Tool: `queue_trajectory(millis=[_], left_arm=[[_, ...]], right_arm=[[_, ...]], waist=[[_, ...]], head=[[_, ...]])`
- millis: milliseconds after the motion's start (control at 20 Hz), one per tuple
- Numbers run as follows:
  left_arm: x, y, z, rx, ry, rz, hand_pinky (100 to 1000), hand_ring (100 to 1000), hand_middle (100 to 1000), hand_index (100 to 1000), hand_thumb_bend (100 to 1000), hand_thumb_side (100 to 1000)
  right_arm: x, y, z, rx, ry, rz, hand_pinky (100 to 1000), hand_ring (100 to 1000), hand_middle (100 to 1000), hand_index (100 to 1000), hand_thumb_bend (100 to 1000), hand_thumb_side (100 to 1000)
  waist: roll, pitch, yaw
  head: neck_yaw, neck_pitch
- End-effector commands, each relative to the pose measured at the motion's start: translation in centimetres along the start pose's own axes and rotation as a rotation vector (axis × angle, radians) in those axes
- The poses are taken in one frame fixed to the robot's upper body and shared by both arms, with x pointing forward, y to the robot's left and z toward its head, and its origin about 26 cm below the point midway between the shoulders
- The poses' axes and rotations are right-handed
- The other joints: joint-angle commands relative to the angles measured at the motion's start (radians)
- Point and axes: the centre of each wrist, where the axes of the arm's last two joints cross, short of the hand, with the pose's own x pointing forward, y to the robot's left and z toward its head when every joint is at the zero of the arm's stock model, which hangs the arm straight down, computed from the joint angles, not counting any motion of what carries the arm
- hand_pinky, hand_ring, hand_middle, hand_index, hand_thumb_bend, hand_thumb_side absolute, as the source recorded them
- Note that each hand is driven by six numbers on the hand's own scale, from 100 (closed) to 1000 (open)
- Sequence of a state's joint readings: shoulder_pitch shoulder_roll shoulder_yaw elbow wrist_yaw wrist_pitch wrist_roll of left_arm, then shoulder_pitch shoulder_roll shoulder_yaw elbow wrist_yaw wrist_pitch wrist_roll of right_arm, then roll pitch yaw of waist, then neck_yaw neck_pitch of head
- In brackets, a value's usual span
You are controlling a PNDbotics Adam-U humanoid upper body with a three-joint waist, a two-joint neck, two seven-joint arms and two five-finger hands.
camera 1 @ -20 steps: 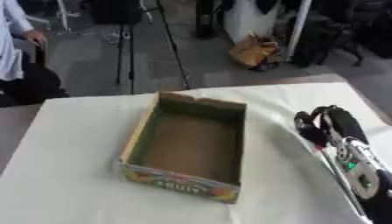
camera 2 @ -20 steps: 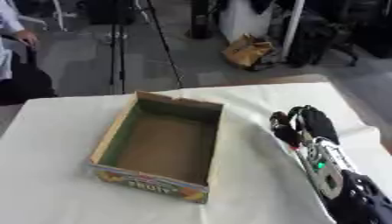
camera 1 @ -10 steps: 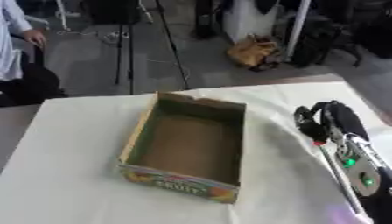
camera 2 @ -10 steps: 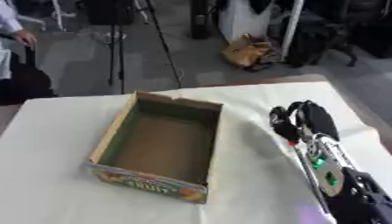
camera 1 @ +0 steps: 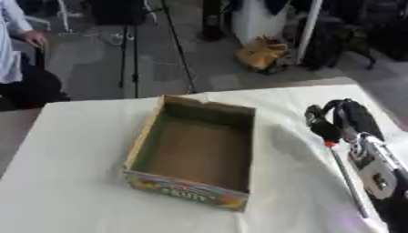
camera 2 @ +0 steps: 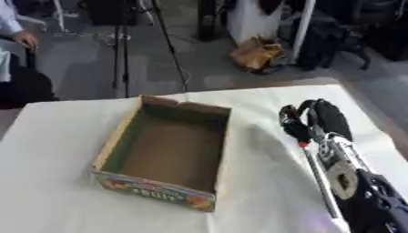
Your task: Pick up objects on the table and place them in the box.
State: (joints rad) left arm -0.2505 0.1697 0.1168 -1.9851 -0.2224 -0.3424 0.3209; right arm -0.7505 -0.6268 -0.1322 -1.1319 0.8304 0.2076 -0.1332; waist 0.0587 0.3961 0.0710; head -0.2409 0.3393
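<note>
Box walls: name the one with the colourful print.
The near wall, closest to the robot; the other walls show only plain green or brown, no print.

Box (camera 1: 197, 154) sits mid-counter, open on top, walls upright, inside bare; entry from above unblocked; counter (camera 1: 72, 150) w/ white cloth is free along its left edge & near-left corner; a strip of cloth lies free btwn box's right wall & right robot hand (camera 1: 344, 119); that hand + arm fill the counter's right edge, w/ a thin rod (camera 1: 348, 182) beside it.
</note>
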Motion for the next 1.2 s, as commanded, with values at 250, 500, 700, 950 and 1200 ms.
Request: queue_trajectory(millis=[250, 500, 700, 950, 1200], left_arm=[[0.4, 0.1, -0.4, 0.000, -0.022, 0.002, 673, 940, 972, 742, 100, 1000], [0.4, 0.1, -0.5, 0.000, -0.022, 0.003, 673, 940, 972, 742, 100, 1000], [0.4, 0.1, -0.5, -0.002, -0.021, 0.005, 672, 942, 974, 742, 100, 1000], [0.4, 0.1, -0.5, -0.003, -0.018, 0.005, 672, 943, 976, 741, 100, 1000], [0.4, 0.1, -0.5, -0.005, -0.015, 0.005, 671, 944, 978, 741, 100, 1000]], right_arm=[[0.9, -2.2, -0.9, -0.046, -0.031, 0.003, 100, 256, 206, 456, 100, 677], [1.2, -2.3, -1.0, -0.041, -0.036, -0.001, 100, 254, 203, 455, 100, 674], [1.8, -2.5, -1.2, -0.033, -0.046, -0.010, 100, 250, 193, 453, 100, 671], [2.5, -2.7, -1.4, -0.027, -0.057, -0.013, 100, 249, 191, 452, 100, 665], [3.2, -3.1, -1.5, -0.027, -0.070, -0.024, 100, 246, 184, 450, 100, 662]], waist=[[-0.009, -0.024, 0.000], [-0.012, -0.024, 0.001], [-0.017, -0.025, 0.000], [-0.021, -0.027, 0.001], [-0.027, -0.031, 0.000]], head=[[0.002, 0.000], [0.002, -0.001], [0.002, -0.001], [0.001, -0.002], [0.003, -0.002]])
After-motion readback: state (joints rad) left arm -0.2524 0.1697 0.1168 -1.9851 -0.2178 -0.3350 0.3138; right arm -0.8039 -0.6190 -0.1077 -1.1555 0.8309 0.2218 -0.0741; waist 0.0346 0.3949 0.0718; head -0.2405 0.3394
